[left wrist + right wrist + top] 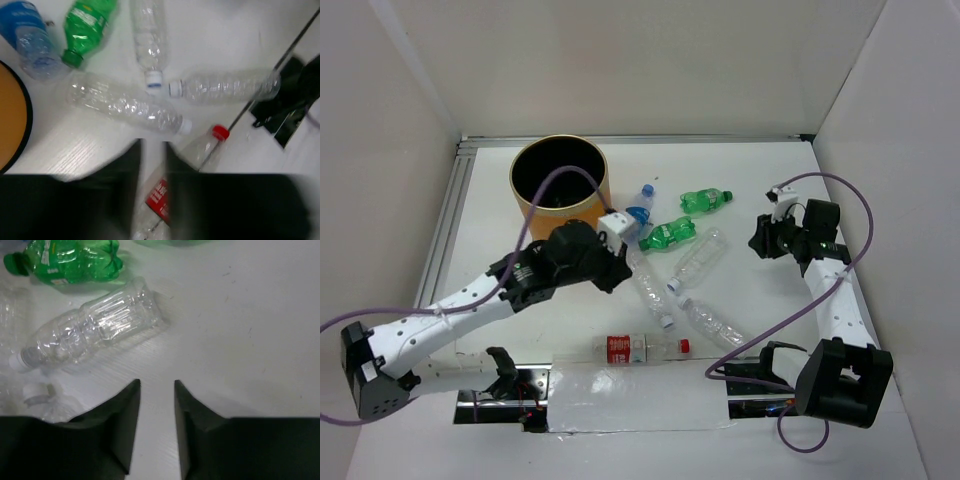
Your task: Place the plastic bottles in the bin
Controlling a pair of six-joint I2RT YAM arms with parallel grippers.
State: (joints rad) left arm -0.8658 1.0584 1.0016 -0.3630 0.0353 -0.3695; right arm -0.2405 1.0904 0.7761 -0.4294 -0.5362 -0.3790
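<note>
The orange bin (558, 181) stands at the back left; its side shows in the left wrist view (9, 120). Bottles lie on the table: a blue-label one (640, 206) (31, 42), two green ones (706, 200) (667, 234), three plain clear ones (701, 261) (651, 287) (716, 326), and a red-label one (638, 347) (202, 148) near the front. My left gripper (613, 264) (152, 147) hovers nearly shut and empty above the clear bottle (125, 106). My right gripper (766, 238) (157, 385) is open and empty over bare table, right of a clear bottle (95, 327).
White walls enclose the table on three sides. A metal rail (450, 215) runs along the left edge. The arm bases and a taped strip (630, 395) sit at the near edge. Purple cables (840, 190) loop off both arms.
</note>
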